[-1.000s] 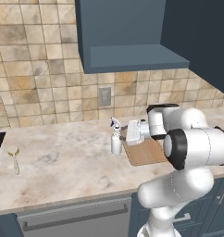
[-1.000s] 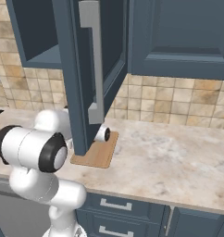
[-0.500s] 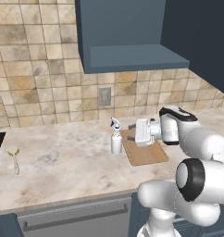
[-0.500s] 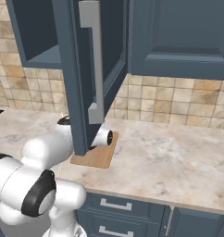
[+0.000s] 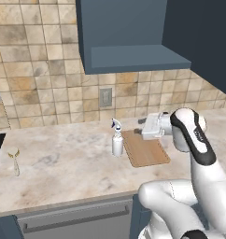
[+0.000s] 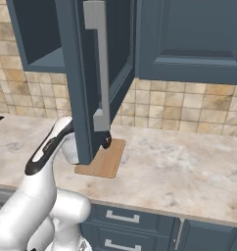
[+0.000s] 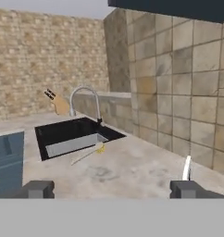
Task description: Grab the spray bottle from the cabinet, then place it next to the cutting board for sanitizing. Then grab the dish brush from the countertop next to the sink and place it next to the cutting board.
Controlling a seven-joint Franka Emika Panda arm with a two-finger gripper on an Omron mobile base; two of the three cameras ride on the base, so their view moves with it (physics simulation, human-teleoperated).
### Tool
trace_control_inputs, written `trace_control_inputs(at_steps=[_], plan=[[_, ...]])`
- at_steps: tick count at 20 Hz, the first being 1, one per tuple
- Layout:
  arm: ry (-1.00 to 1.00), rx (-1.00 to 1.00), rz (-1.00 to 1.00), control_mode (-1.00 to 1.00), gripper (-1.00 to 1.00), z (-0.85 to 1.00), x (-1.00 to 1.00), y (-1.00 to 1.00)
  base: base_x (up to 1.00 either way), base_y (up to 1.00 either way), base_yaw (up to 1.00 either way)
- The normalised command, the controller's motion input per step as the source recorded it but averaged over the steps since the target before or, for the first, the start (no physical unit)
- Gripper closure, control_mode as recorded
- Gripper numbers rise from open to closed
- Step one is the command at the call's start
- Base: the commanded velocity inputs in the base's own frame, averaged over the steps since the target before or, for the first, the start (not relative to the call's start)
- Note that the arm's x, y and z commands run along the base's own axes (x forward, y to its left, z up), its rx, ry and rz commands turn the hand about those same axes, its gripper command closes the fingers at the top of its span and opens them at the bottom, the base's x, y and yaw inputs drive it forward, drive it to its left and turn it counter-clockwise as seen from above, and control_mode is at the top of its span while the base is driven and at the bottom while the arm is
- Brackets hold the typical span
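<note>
The white spray bottle stands upright on the marbled countertop, just left of the wooden cutting board. My gripper hovers over the board's back end, just right of the bottle, open and empty. In the hand view the gripper points along the counter, with the bottle's white top beside the right fingertip. The dish brush lies far left next to the black sink, its handle pointing this way. The blue cabinet hangs above.
The cabinet's open door hangs over the board and hides my hand in the right base view. A curved silver tap and a knife block stand behind the sink. A wall outlet sits on the tiles.
My hand has drawn back to the right, away from the spray bottle, which stays standing by the board. The elbow has swung round to the right.
</note>
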Motion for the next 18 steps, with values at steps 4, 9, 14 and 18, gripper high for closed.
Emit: trace_control_inputs(at_steps=[4, 9, 14, 18], plan=[[0.34, -0.11, -0.15, -1.00, -1.00, 0.87, -0.51, 0.14, 0.00, 0.00, 0.00], [0.39, -0.16, -0.10, -1.00, -1.00, 0.53, -0.50, 0.51, 0.00, 0.00, 0.00], [0.38, -0.09, -0.06, -1.00, -1.00, 0.23, -0.12, 0.94, 0.00, 0.00, 0.00], [0.32, -0.14, -0.03, -1.00, -1.00, 0.01, -0.05, 1.00, 0.00, 0.00, 0.00]])
